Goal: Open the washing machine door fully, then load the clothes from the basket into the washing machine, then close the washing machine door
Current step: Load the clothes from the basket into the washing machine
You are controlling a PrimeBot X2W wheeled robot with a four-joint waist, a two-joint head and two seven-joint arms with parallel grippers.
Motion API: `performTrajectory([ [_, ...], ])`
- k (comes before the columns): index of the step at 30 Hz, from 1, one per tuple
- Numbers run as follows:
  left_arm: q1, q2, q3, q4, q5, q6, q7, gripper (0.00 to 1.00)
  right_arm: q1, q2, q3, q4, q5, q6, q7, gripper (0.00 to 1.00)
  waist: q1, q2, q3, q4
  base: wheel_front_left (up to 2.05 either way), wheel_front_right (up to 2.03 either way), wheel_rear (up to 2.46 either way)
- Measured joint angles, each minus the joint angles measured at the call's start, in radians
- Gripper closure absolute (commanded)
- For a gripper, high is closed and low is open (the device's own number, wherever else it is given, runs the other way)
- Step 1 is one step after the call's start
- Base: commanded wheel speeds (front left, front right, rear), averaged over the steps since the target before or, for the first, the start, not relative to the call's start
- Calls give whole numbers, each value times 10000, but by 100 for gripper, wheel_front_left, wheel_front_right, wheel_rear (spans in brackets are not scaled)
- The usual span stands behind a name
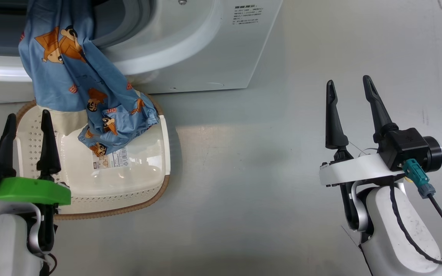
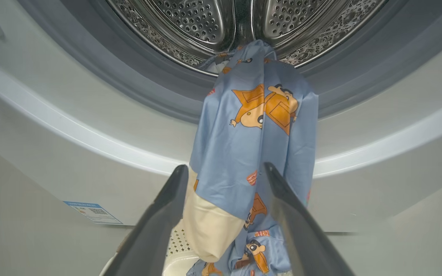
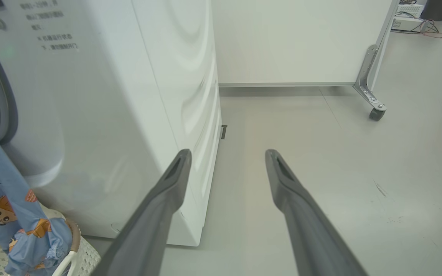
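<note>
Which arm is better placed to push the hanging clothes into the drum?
Left. The left gripper, open, is at the basket, facing the clothes hanging from the washing machine; the right gripper is aside, over the floor.

The clothes (image 1: 71, 76) hung from the machine's (image 1: 190, 46) mouth down into the basket (image 1: 144, 180). The left gripper (image 1: 28, 114) stood spread over the basket's left side; the right gripper (image 1: 348, 79), also spread, was over the floor (image 1: 263, 153), well apart.
</note>
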Motion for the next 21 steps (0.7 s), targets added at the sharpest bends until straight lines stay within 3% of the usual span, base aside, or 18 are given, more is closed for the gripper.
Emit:
performTrajectory([
  [21,477,-546,213,-219,284,0,0,0,-2,0,-13,15,0,38,0,0,0,0,-45,-71,0,0,0],
])
